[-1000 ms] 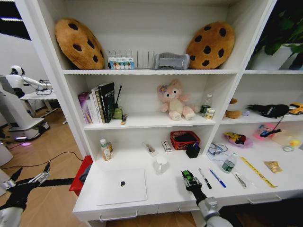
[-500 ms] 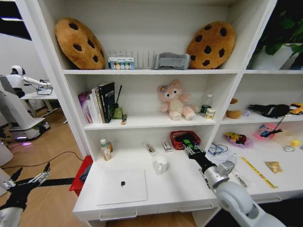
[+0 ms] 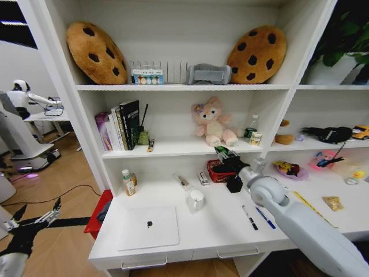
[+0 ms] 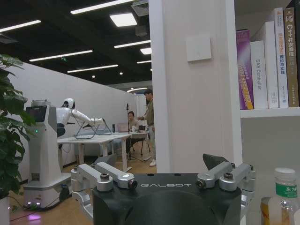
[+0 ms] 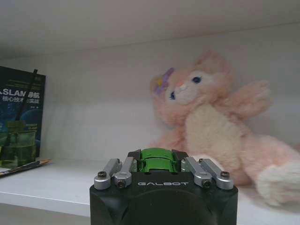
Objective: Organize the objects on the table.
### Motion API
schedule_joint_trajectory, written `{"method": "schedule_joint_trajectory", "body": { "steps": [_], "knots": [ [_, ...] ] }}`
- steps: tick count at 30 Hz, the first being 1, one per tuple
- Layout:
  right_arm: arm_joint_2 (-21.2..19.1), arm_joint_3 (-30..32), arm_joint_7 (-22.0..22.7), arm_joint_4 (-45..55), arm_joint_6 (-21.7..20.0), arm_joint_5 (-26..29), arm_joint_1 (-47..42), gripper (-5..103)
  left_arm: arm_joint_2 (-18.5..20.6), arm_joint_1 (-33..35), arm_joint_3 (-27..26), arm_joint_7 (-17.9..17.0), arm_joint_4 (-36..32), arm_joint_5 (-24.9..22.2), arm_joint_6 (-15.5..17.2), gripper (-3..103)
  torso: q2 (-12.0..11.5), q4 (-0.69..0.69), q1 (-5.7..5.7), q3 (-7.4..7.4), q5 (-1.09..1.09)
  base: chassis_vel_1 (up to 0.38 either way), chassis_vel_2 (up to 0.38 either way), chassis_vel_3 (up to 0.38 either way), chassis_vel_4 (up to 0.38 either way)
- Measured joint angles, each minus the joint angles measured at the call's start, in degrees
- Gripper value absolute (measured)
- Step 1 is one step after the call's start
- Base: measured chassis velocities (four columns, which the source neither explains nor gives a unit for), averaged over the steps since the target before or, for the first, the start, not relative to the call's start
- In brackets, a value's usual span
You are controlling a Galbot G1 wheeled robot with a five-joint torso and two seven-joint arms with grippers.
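Observation:
My right gripper (image 3: 223, 153) is raised to the front edge of the middle shelf and is shut on the tiny green toy car (image 5: 157, 160). In the right wrist view the car sits between the fingers, facing the pink plush toy (image 5: 211, 122). The silver laptop (image 3: 149, 227) lies closed on the white table (image 3: 202, 231) at the front left. A black pen (image 3: 249, 217) and a blue pen (image 3: 265, 217) lie side by side under my right arm. My left gripper (image 3: 36, 221) hangs open, low and left of the table, beside the shelf wall (image 4: 192, 93).
A red basket (image 3: 222, 170), a black cup (image 3: 234, 184), a white mug (image 3: 196, 200) and a small bottle (image 3: 127, 182) stand at the back of the table. Books (image 3: 121, 124) fill the middle shelf's left end. More clutter lies on the table's right side.
My right gripper has lifted the green car from the table's front edge, up and back to the middle shelf's edge. The left arm has not moved.

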Motion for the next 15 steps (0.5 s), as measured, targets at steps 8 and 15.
{"method": "schedule_joint_trajectory", "body": {
  "steps": [8, 15],
  "knots": [
    [6.80, -13.82, 0.37, -8.46, -0.36, 0.75, 12.67, 35, 0.00, 0.00, 0.00, 0.00, 0.00, 0.00, 0.00, 100, 0.00, 0.01, 0.01, 0.00, 0.03, 0.000, 0.000, 0.000, 0.000],
    [10.79, -19.38, 0.44, -15.43, -0.31, 0.43, 19.61, 35, 0.00, 0.00, 0.00, 0.00, 0.01, 0.00, 0.00, 100, 0.00, 0.00, 0.00, 0.00, 0.01, 0.000, 0.000, 0.000, 0.000]
  ]
}}
